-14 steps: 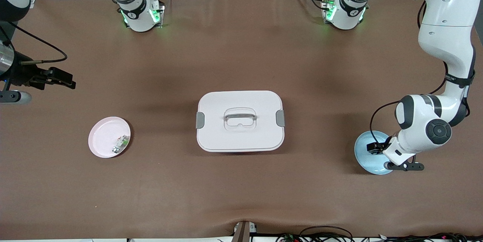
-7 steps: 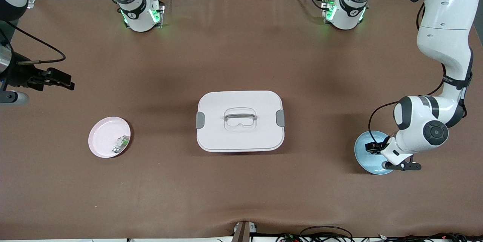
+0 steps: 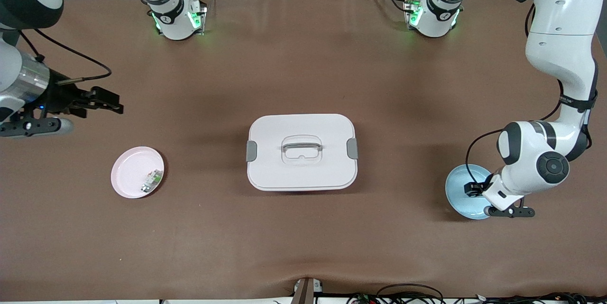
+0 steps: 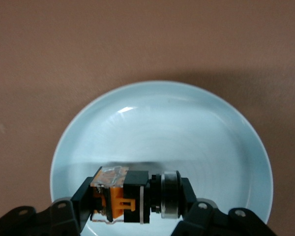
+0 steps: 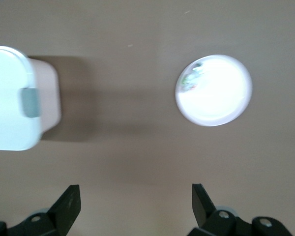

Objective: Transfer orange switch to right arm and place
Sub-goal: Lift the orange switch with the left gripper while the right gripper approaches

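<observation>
- The orange switch (image 4: 132, 194) is a stubby black body with an orange band and clip, a clear film over one end and a dark ringed barrel at the other. It lies on its side, pinched end to end between the left hand's fingers (image 4: 83, 199) over the pale blue plate (image 4: 162, 123).
- In the front view the switch cannot be made out (the left arm's wrist covers it); only part of the blue plate's rim (image 3: 455, 190) shows, at about 4 o'clock from the white lidded box (image 3: 301, 151).
- The left hand (image 3: 474, 189) is clenched on the orange switch, low over the blue plate at the left arm's end of the bench (image 3: 303, 57). Whether the switch touches the plate cannot be told.
- The left arm drops from its base in a tall bend, elbow out past the bench edge, wrist turned down onto the plate.
- The right hand (image 3: 111, 105) is released, fingers (image 5: 69, 204) spread wide and empty, over bare bench at about 11 o'clock from the pink plate (image 3: 128, 171).
- The pink plate carries a small white-and-green part (image 3: 151, 180) near its rim (a blur in the right wrist view).
- The right arm enters from the frame edge, its upper links cut off, forearm roughly level.
</observation>
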